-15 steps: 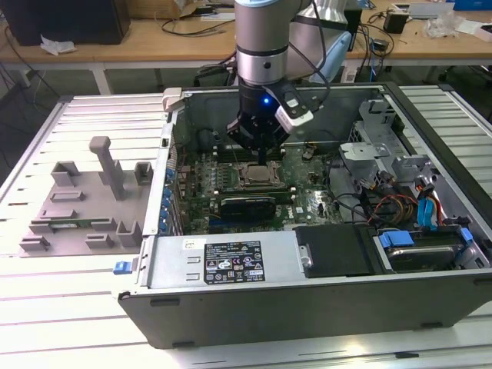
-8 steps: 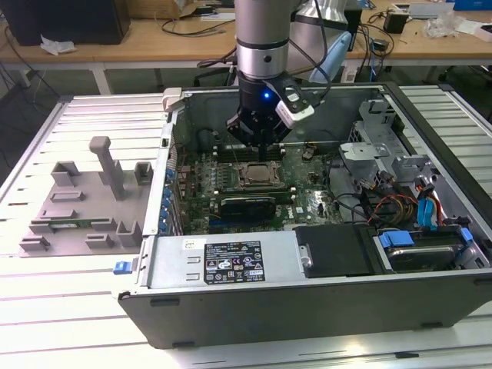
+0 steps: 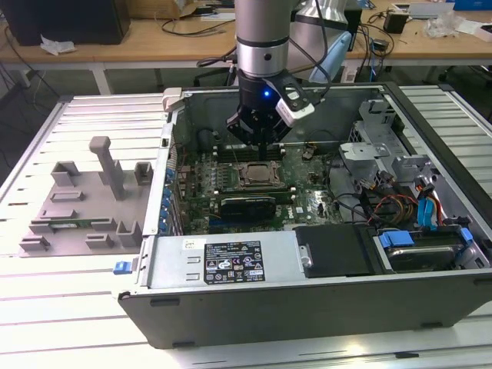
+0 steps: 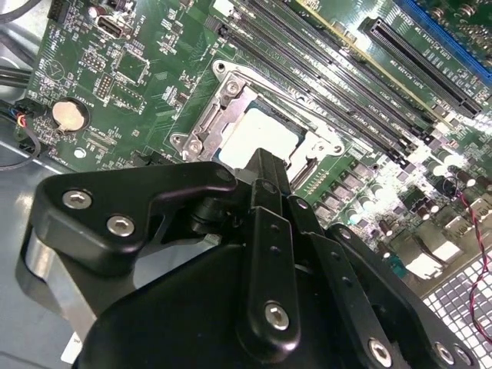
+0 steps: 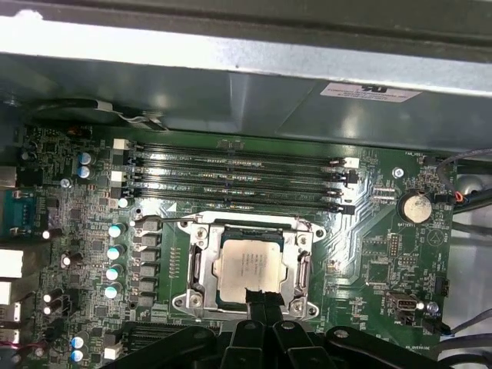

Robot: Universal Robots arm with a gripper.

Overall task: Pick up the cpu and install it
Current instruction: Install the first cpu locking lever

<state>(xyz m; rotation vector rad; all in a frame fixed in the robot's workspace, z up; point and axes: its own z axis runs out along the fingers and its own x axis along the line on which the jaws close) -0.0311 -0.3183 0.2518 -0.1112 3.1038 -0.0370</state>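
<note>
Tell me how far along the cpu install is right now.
Looks done: the cpu lies flat inside the socket frame on the motherboard. In hand: the gripper hangs right at the cpu's edge in the first wrist view. Left: whether the cpu is fully seated, I cannot tell.

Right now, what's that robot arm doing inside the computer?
The robot arm is reaching down into an open computer case. Its gripper hangs low over the green motherboard, right at the edge of the cpu. The shiny square cpu is not in the gripper. It lies flat inside the metal socket frame. The gripper is shut and holds nothing. I cannot tell if it touches the cpu.
</note>
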